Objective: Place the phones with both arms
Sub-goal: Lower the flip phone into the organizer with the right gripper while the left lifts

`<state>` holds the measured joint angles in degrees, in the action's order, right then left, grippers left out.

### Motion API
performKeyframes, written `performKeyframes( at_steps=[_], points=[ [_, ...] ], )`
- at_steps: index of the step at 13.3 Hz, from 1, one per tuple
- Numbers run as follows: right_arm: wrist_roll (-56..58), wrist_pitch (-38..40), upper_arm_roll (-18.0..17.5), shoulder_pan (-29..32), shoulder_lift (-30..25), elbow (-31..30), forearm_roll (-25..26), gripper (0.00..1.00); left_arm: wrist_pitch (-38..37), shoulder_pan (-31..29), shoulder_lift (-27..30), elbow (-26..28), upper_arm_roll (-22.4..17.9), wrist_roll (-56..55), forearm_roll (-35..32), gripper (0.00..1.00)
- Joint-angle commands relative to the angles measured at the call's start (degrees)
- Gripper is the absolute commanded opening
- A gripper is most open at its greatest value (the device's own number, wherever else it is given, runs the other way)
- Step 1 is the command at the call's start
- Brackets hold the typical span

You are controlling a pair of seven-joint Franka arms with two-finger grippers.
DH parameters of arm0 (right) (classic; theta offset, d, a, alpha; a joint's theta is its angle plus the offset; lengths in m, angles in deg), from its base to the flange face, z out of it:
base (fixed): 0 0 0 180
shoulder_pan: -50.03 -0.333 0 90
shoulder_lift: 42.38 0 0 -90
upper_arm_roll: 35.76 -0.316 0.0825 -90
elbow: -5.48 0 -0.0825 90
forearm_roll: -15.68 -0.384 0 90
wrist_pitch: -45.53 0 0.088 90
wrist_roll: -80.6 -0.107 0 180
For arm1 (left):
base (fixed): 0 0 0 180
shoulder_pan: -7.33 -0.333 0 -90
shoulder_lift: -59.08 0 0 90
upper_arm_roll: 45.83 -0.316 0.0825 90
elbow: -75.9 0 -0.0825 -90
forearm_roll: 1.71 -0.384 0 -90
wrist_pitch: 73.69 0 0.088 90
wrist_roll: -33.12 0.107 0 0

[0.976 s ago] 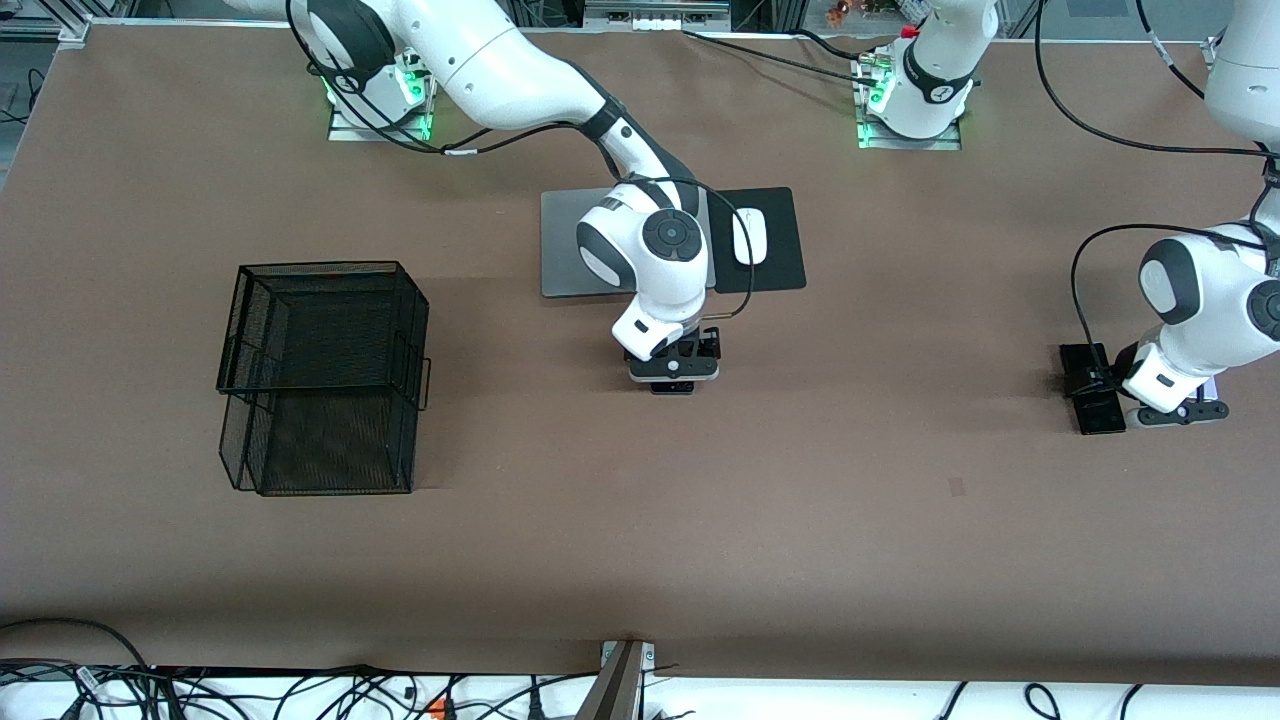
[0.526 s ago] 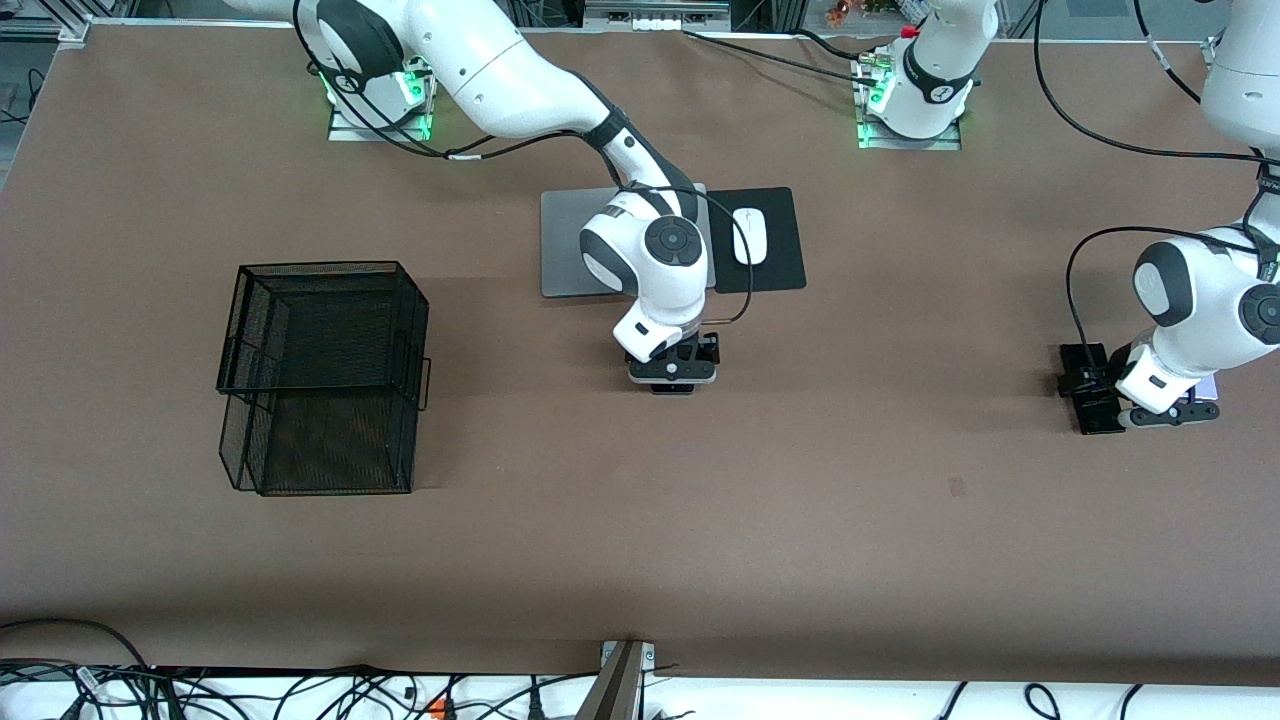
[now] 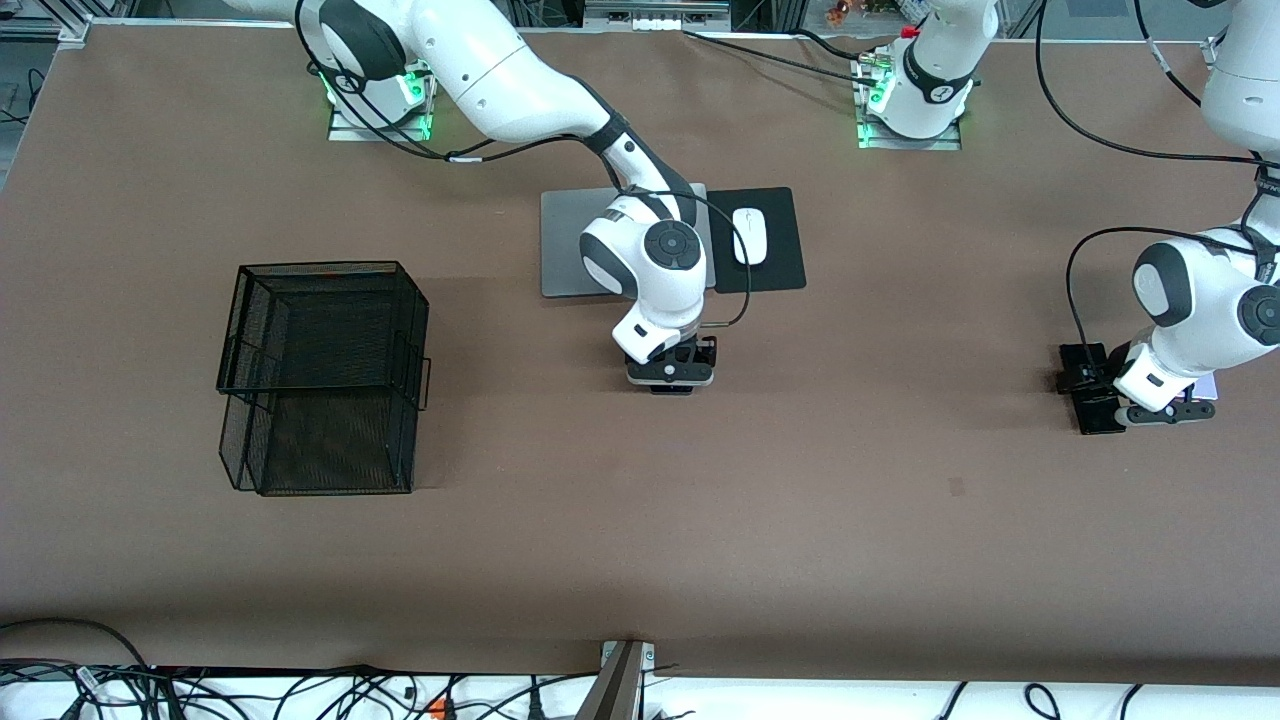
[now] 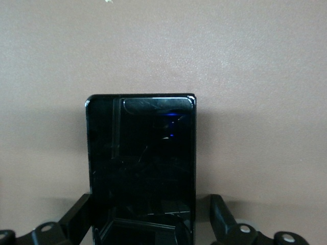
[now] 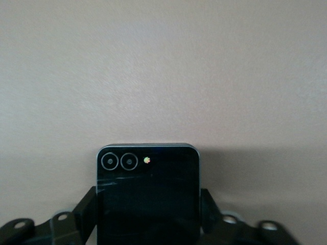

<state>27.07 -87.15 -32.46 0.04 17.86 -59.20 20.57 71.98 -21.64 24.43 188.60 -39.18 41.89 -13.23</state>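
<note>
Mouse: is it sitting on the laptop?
No, the mouse lies on a black pad beside the laptop.

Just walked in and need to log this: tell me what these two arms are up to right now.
Both arms are down at the table, each with its gripper around a phone. The right gripper, near the middle of the table, nearer the front camera than the grey laptop, straddles a small black phone with two lenses. The left gripper, at the left arm's end of the table, straddles a long black phone. A lavender-white phone peeks out beside that arm. The black mesh basket sits toward the right arm's end.
</note>
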Motion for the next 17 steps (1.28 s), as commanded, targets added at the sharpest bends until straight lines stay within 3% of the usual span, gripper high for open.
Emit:
performKeyframes(
  at_steps=[1, 2, 3, 4, 6, 7, 8, 14, 17],
  points=[
    [-1.23, -0.47, 0.56, -0.64, 1.72, 1.67, 0.91, 0.22, 0.4, -0.83, -0.51, -0.28, 0.64, 1.07, -1.04, 1.0],
    [-1.14, -0.12, 0.56, -0.55, 1.46, 1.67, 0.91, 0.09, 0.4, -0.83, -0.51, -0.28, 0.64, 1.07, -1.04, 1.0],
    [-0.88, 0.31, 0.65, -0.55, 1.02, 1.67, 1.0, 0.03, 0.4, -0.83, -0.51, -0.28, 0.64, 1.07, -1.04, 1.0],
    [-0.7, 1.71, 0.73, -0.55, 0.23, 1.75, 0.91, 0.0, 0.4, -0.74, -0.51, -0.28, 0.64, 1.07, -1.04, 0.89],
    [-0.18, 6.18, 0.91, -0.37, -1.35, 1.84, 0.91, 0.0, 0.4, -0.74, -0.42, -0.28, 0.64, 1.51, -1.3, 0.55],
    [0.09, 8.21, 0.91, -0.11, -3.01, 2.19, 0.91, 0.0, 0.23, -0.74, -0.16, -0.37, 0.64, 4.3, -1.39, 0.26],
    [0.7, 11.45, 0.82, 0.24, -4.94, 2.28, 0.82, 0.0, 0.23, -0.82, -0.07, -0.46, 0.64, 6.24, -1.22, 0.18],
    [8.42, 27.98, 0.12, 5.85, -17.77, 2.72, -1.28, 0.0, -3.01, -0.04, 2.47, -2.47, 0.9, 6.26, -1.13, 0.17],
    [14.83, 35.89, 0.47, 9.63, -23.49, 2.55, -2.16, 0.0, -14.84, -0.03, 3.62, -7.82, 4.5, 5.74, -0.87, 0.18]
  ],
)
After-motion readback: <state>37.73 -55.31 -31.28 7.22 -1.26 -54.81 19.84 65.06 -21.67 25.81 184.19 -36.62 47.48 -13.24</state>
